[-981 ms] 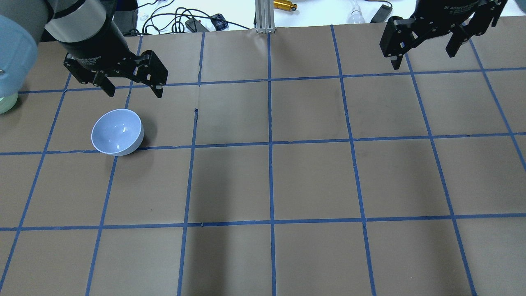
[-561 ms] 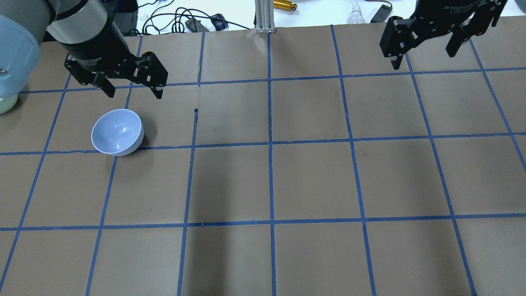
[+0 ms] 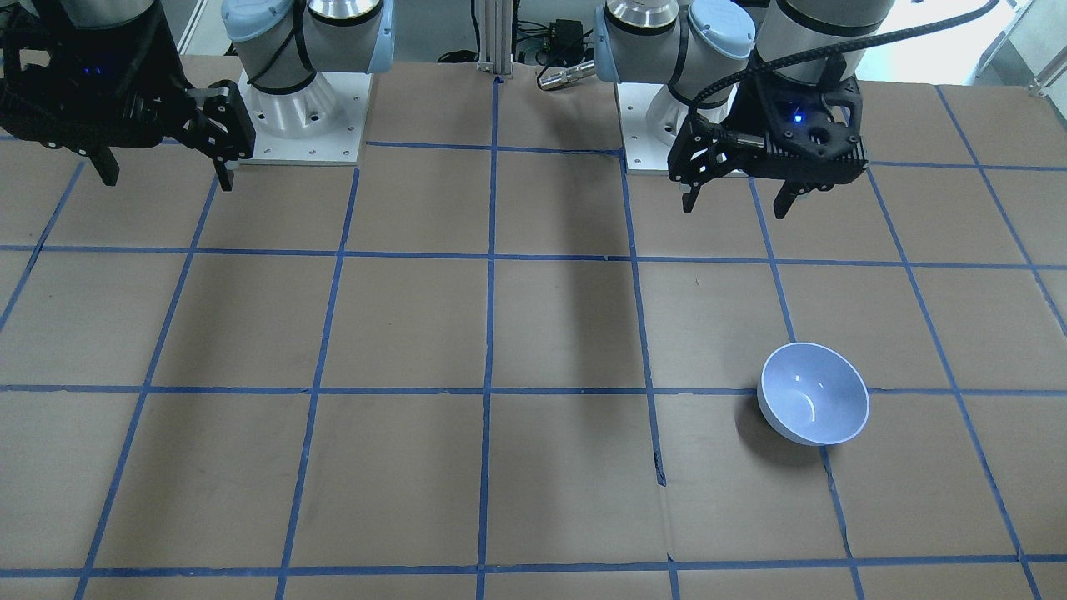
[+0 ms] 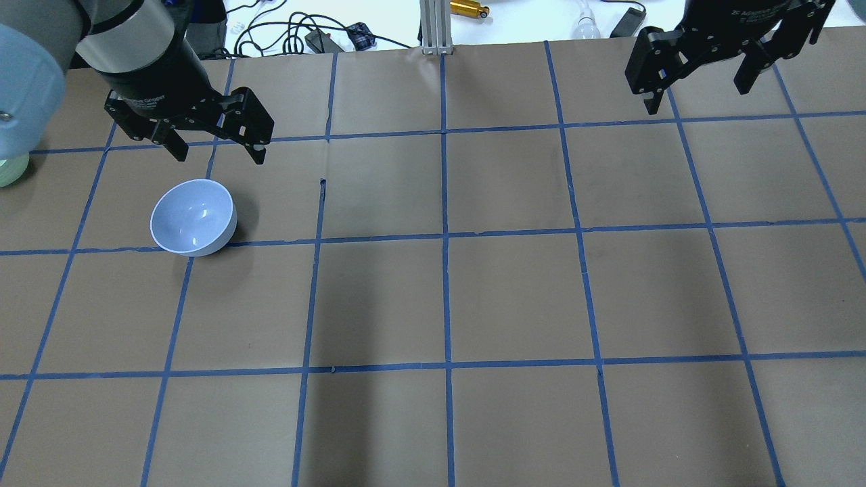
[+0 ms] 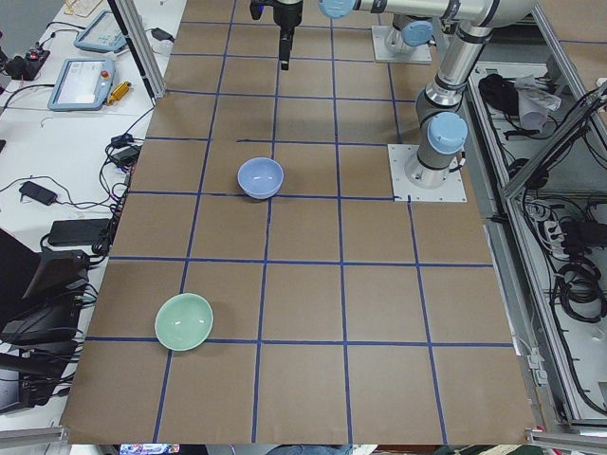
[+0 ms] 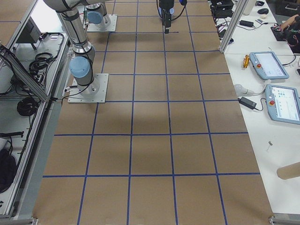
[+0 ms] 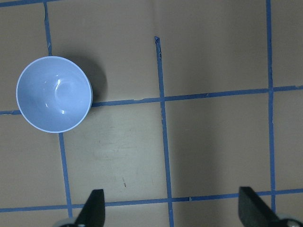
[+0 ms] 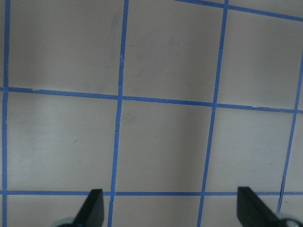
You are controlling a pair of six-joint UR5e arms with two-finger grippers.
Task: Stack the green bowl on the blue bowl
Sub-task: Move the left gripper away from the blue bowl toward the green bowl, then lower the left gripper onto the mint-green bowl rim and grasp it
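Note:
The blue bowl (image 4: pixel 193 217) stands upright and empty on the brown table, also in the front view (image 3: pixel 813 393), the left side view (image 5: pixel 260 177) and the left wrist view (image 7: pixel 54 94). The green bowl (image 5: pixel 184 320) stands upright near the table's left end, well apart from the blue bowl; only a sliver of it (image 4: pixel 7 170) shows at the overhead view's left edge. My left gripper (image 4: pixel 218 154) (image 3: pixel 733 207) is open and empty, raised above the table just beyond the blue bowl (image 7: pixel 173 213). My right gripper (image 4: pixel 697 95) is open and empty, high at the far right (image 3: pixel 167 177) (image 8: pixel 170 210).
Blue tape lines grid the table. An aluminium post (image 4: pixel 436 27) and cables (image 4: pixel 318 34) lie past the far edge. The two arm bases (image 3: pixel 300 108) (image 3: pixel 658 125) stand on the robot's side. A side bench with tablets (image 5: pixel 85 81) runs along the far edge.
My left gripper has shifted very slightly to the left, still open. The bowls and my right gripper have not moved.

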